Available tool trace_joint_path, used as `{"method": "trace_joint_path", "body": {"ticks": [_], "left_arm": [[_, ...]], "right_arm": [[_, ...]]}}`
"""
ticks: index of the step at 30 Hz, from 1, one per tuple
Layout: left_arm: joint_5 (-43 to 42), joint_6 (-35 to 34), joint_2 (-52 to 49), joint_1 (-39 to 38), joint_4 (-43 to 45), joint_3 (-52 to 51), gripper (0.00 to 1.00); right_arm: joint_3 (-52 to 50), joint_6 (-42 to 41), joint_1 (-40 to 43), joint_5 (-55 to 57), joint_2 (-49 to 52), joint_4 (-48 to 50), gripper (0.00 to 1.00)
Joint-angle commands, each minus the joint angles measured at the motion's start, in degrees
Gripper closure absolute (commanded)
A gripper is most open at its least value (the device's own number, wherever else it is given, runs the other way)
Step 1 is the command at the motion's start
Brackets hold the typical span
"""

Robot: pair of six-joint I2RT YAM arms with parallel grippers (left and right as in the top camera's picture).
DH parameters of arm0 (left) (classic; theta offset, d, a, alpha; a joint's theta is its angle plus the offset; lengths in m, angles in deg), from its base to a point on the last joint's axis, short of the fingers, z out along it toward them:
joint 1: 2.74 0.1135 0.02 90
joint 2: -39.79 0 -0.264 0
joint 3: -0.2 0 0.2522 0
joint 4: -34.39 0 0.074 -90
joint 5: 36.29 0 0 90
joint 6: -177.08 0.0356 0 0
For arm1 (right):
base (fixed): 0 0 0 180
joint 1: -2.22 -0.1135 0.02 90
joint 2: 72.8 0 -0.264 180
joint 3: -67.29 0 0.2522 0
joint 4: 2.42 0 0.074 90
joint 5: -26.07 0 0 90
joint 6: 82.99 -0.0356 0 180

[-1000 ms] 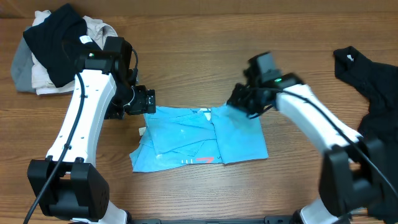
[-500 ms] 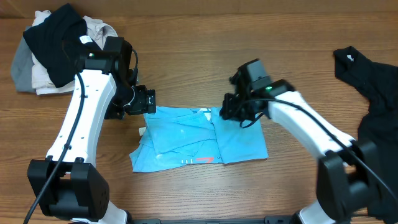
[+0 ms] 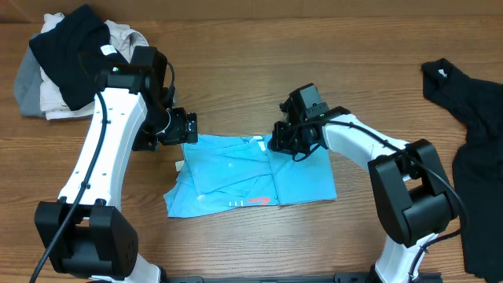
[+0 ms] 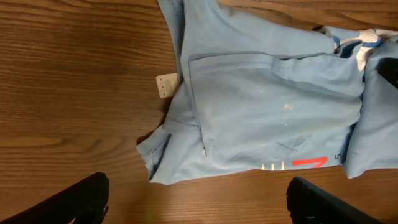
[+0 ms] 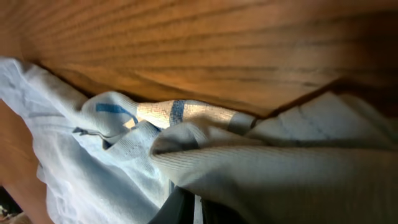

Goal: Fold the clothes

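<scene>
The T-shirt [image 3: 251, 177] lay in the middle of the surface [image 3: 236, 71], nearer its front edge; a heap of garments [image 3: 71, 63] sat in the far left corner; another shirt [image 3: 471, 149] lay along the right edge; the left pincer [image 3: 189, 127] stood beside the T-shirt's far left corner, the right pincer [image 3: 287, 140] at its collar.
</scene>
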Motion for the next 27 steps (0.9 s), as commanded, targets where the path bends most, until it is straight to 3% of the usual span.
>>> {"method": "trace_joint_path", "body": {"ticks": [1,9,15,21,27], "left_arm": [[-0.6,0.3,0.0,-0.2,0.0,0.0,0.06],[-0.6,0.3,0.0,-0.2,0.0,0.0,0.06],[-0.6,0.3,0.0,-0.2,0.1,0.0,0.05],[-0.7,0.2,0.0,-0.2,0.2,0.0,0.05],[-0.6,0.3,0.0,-0.2,0.3,0.0,0.05]], "right_arm": [[3.8,1.2,1.4,-0.4,-2.1,-1.7,0.9],[9.1,4.8,4.4,-2.3,-8.5,-16.8,0.89],[6.9,14.5,4.3,-5.8,-9.1,-27.1,0.85],[-5.4,14.5,3.9,-7.2,-9.0,-20.2,0.83],[-16.9,14.4,4.0,-17.0,-9.0,-8.1,0.84]]}}
